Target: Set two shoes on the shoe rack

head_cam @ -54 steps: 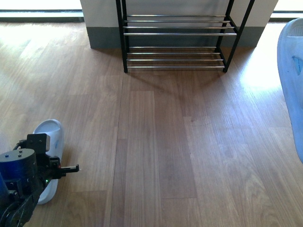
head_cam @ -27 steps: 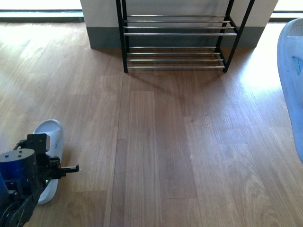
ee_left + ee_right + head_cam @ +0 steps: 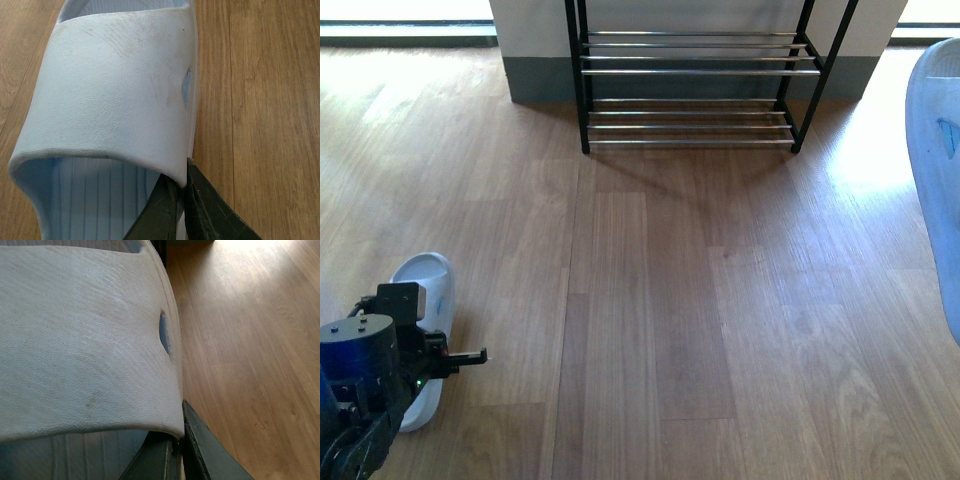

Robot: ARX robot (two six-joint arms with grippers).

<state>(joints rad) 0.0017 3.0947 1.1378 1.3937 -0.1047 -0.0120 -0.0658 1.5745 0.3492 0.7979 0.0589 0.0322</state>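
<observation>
Slide (image 3: 110,90) pinched by left gripper (image 3: 183,180), other slide (image 3: 85,340) by right gripper (image 3: 177,434), per wrist views.

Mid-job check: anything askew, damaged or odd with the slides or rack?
Nothing broken or askew. The shoe rack stands square, rods bare. Only faint brownish scuffs on the straps: left slide, pinched by the left gripper, and right slide, pinched by the right gripper.

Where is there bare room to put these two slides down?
Both visible tiers of the shoe rack are bare end to end. The floor before it is open too. Crowded only at the sides: left slide, right slide.
</observation>
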